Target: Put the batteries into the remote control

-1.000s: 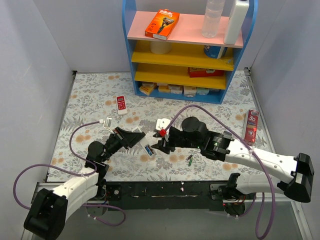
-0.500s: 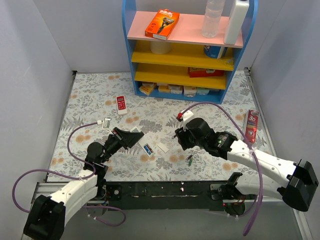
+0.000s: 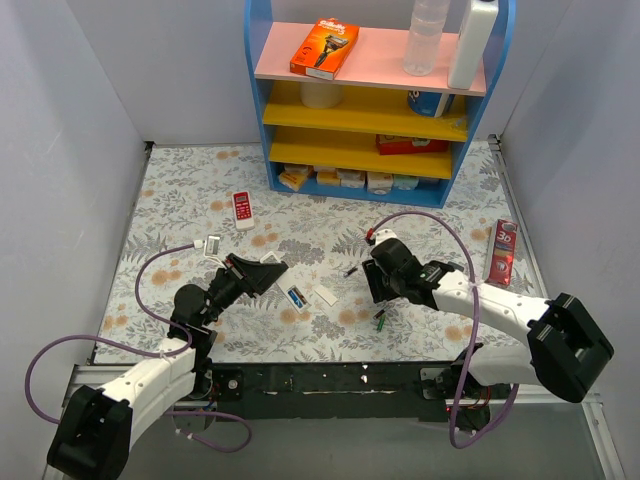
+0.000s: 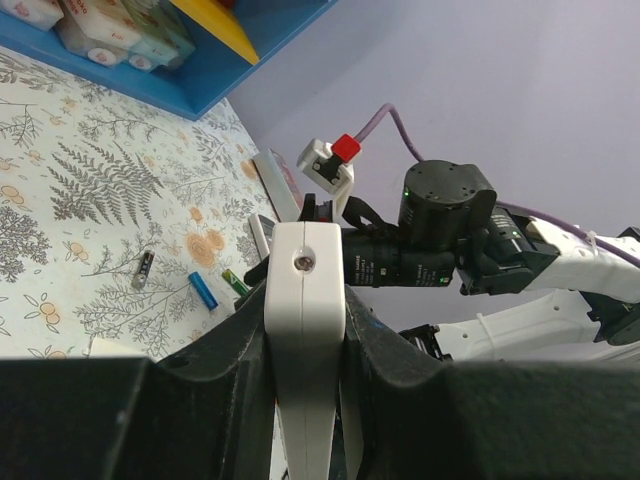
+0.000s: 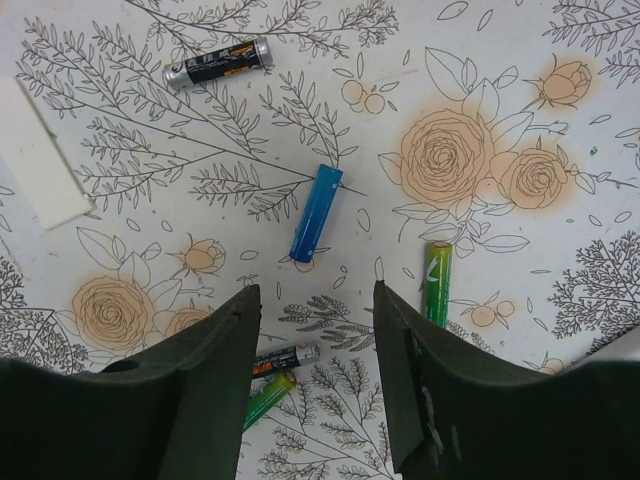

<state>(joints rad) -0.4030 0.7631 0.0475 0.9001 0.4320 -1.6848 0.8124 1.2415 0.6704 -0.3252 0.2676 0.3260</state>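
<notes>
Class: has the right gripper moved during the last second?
Yes. The black two-finger right gripper moved right, from over the small flat white plate to clear of its right side.

The blue battery (image 5: pixel 316 212) has a glossy, metallic-looking wrap. The remote control (image 4: pixel 305 330) is smooth white plastic. The table (image 5: pixel 620 120) wears a matt, flower-printed covering.

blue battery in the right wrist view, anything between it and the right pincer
Nothing visible does. The blue battery lies bare on the floral mat just ahead of the open right pincer; the green battery lies off to one side.
</notes>
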